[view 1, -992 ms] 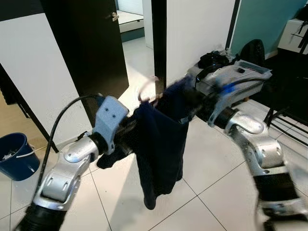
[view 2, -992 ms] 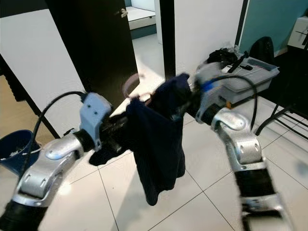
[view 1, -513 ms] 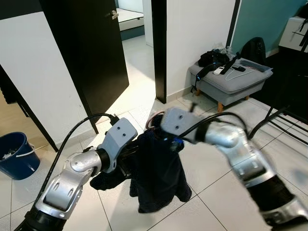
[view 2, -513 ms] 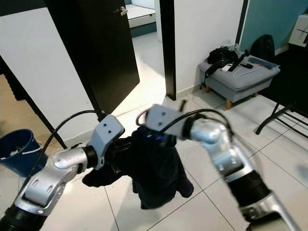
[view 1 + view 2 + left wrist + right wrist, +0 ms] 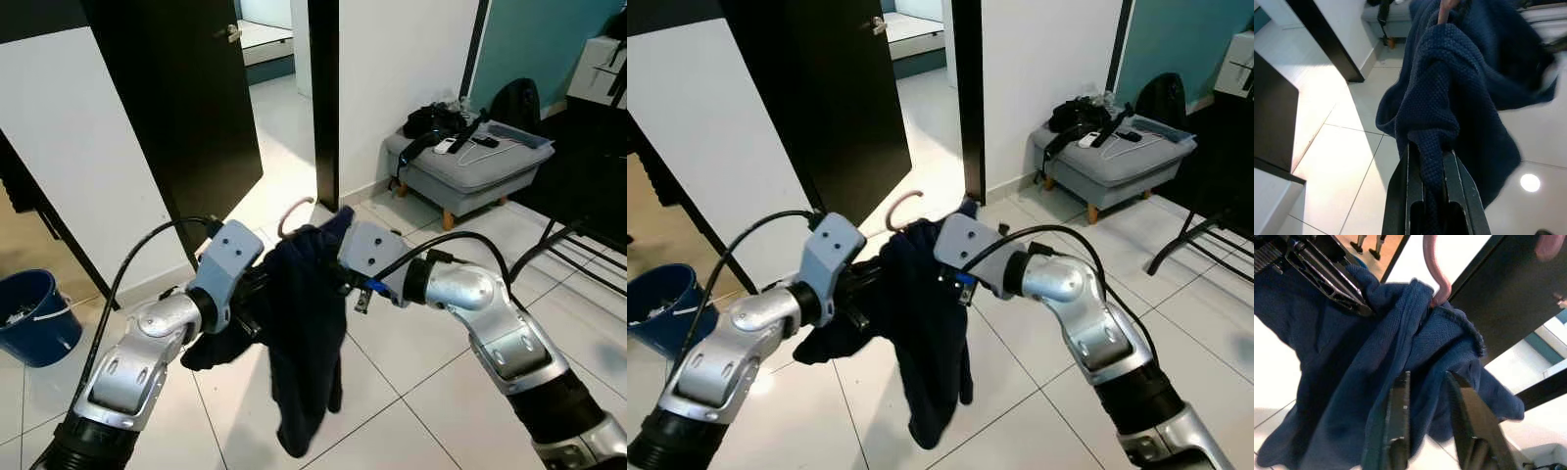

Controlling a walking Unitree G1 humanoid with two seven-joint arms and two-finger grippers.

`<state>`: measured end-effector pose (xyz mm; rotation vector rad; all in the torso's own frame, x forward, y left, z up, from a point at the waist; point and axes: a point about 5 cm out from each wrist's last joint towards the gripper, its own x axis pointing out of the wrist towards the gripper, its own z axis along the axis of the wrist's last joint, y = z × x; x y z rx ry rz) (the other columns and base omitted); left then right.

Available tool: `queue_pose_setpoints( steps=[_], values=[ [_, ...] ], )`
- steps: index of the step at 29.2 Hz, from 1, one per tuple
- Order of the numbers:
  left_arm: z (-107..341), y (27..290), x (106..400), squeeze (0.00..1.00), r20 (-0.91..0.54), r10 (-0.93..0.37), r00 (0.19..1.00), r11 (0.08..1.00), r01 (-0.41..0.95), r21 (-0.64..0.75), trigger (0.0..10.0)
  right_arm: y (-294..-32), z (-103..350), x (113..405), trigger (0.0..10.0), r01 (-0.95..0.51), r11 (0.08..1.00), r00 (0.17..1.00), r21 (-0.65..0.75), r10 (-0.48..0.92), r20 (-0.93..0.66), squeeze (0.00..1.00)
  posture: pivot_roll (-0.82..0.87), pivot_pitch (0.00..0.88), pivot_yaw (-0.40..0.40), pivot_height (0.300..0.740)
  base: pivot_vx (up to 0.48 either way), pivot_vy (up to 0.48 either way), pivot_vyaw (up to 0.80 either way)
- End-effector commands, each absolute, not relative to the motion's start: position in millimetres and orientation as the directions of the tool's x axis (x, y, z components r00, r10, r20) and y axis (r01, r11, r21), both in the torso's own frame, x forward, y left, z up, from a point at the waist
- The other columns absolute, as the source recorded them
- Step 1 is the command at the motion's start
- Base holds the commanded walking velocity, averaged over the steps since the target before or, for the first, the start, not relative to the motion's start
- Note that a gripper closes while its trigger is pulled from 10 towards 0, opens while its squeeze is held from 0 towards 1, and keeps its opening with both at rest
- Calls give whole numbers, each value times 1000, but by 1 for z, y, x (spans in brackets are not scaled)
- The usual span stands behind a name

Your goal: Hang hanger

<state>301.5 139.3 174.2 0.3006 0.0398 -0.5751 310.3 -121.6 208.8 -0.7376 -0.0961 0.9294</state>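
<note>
A dark navy knitted garment (image 5: 306,323) hangs in the air in front of me on a pink hanger, whose hook (image 5: 293,210) sticks up above the cloth. My left gripper (image 5: 1425,147) is shut on a bunched fold of the garment at its left side. From the right, my right gripper (image 5: 1426,377) reaches in just under the hook (image 5: 1432,269). Its fingers (image 5: 1399,411) stand apart with the navy cloth lying between and beyond them. The hanger's shoulders are hidden under the cloth.
A black door (image 5: 181,108) stands ajar ahead beside a white wall. A blue bucket (image 5: 34,318) sits on the floor at the left. At the right, a grey ottoman (image 5: 470,162) carries bags, small devices and a white cable, with a black metal rack (image 5: 578,245) beyond.
The garment was stretched high between both arms, then dropped low and bunched. Now it hangs long and narrow, with the right arm pulled in close beside it.
</note>
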Motion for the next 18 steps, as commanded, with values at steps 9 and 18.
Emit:
queue_pose_setpoints(
  steps=[9,18],
  values=[
    [178,163,307,0,-77,-462,884,849,466,248,10000,-135,199,304,10000,-742,343,583,-576,755,-301,1000,-64,0,71,740,0,0,0],
    [182,169,306,0,-74,-485,871,840,488,237,10000,-149,203,310,10000,-738,529,638,-418,749,-179,1000,-62,0,72,740,0,0,0]
  ],
)
